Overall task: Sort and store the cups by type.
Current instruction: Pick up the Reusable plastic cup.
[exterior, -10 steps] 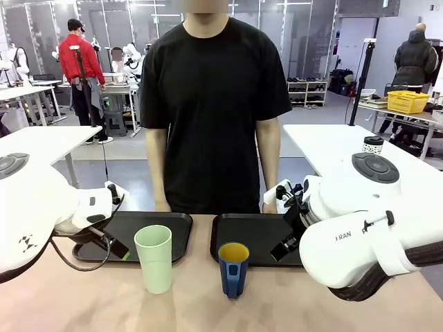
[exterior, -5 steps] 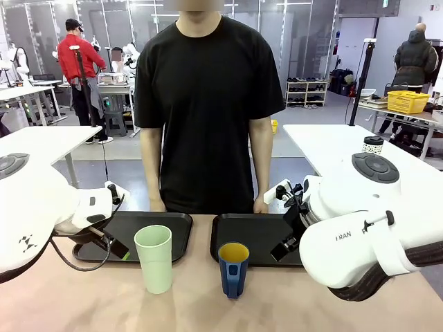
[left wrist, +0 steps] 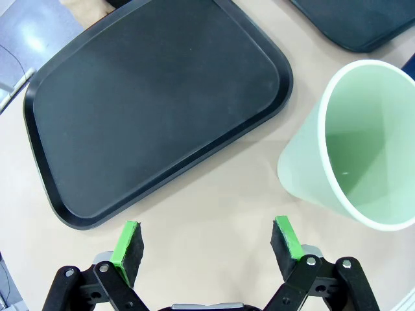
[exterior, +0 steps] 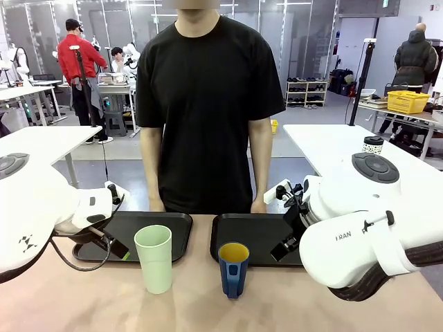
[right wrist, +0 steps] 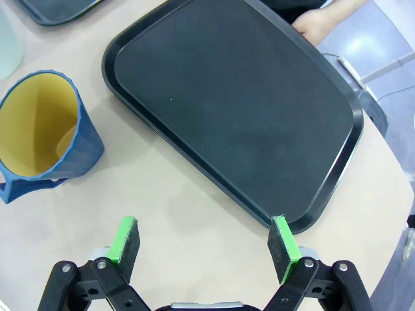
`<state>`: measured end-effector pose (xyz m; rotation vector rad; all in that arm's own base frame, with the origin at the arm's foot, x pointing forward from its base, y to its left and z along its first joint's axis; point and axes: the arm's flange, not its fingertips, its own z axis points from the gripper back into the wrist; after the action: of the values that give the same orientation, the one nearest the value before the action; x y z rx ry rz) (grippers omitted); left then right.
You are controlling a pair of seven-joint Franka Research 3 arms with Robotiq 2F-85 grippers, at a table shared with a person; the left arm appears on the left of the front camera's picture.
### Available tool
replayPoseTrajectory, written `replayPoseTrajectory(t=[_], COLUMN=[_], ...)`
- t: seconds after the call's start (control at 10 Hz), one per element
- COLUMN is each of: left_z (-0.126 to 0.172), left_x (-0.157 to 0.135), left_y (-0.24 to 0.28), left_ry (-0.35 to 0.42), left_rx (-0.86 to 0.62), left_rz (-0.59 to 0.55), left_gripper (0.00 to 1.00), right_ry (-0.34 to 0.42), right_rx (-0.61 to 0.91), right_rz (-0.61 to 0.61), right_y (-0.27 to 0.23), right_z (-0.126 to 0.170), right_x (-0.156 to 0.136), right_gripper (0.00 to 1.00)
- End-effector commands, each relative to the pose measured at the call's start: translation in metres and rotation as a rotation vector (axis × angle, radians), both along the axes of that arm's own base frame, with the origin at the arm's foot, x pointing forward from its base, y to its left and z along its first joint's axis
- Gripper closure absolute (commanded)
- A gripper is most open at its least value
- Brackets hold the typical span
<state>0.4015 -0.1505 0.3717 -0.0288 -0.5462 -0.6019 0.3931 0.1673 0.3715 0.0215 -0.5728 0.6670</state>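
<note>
The pale mint-green tumbler [exterior: 154,258] is being shown standing upright on the bare surface [exterior: 208,308]. Its long axis is running vertically, with the wider mouth pointing up and the narrower base down. It is being seen near the rounded corner of the left black tray [exterior: 178,228], on the robot's side of it. In the left wrist view its open mouth is being looked into from above.

The dark blue mug [exterior: 233,268] is being shown upright as well, with its yellow-orange inside facing up. Its handle is being pointed toward the robot's side of the surface, away from the person. It is being seen on the surface just beside the near left corner of the right black tray [exterior: 257,235], apart from the rim. The two cups are being shown side by side, well apart, the tumbler to the robot's left.

The left gripper [left wrist: 206,227] is being held spread wide above the surface beside the tumbler, with nothing between its green pads. The right gripper [right wrist: 203,223] is likewise being held spread wide over the bare surface between the mug and the right tray, pinching nothing.

A person's hand [right wrist: 318,23] is being seen at the far edge of the right tray.
</note>
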Motion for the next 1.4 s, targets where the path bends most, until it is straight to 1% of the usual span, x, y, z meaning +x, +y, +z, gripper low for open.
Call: replayPoseTrajectory(t=[0.0, 0.5, 0.6, 0.7, 0.8, 0.9, 1.0, 1.2, 1.3], left_z=[0.0, 0.0, 0.03, 0.054, 0.072, 0.084, 0.091, 0.092, 0.092], left_x=[0.0, 0.0, -0.008, -0.017, -0.028, -0.036, -0.039, -0.043, -0.046], left_y=[0.0, 0.0, -0.005, -0.009, -0.012, -0.013, -0.014, -0.013, -0.01], left_ry=[0.0, 0.0, -0.042, -0.098, -0.122, -0.147, -0.158, -0.158, -0.17], left_rx=[0.0, 0.0, 0.015, 0.035, 0.026, 0.03, 0.017, 0.03, 0.05], left_rz=[0.001, 0.0, 0.018, 0.049, 0.039, 0.04, 0.036, 0.018, 0.003], left_gripper=[0.0, 0.0, 0.0, 0.0, 0.0, 0.0, 0.0, 0.0, 0.0], right_ry=[0.001, 0.0, -0.103, -0.166, -0.189, -0.218, -0.212, -0.22, -0.241], right_rx=[0.001, 0.0, -0.035, -0.063, -0.062, -0.068, -0.088, -0.081, -0.091], right_rz=[-0.002, 0.0, -0.042, -0.093, -0.158, -0.206, -0.194, -0.198, -0.184], right_y=[0.0, 0.0, 0.01, 0.019, 0.027, 0.031, 0.034, 0.036, 0.035], right_z=[0.0, 0.0, 0.04, 0.071, 0.093, 0.107, 0.11, 0.106, 0.104], right_x=[0.0, 0.0, -0.016, -0.031, -0.044, -0.055, -0.062, -0.065, -0.065], right_gripper=[0.0, 0.0, 0.0, 0.0, 0.0, 0.0, 0.0, 0.0, 0.0])
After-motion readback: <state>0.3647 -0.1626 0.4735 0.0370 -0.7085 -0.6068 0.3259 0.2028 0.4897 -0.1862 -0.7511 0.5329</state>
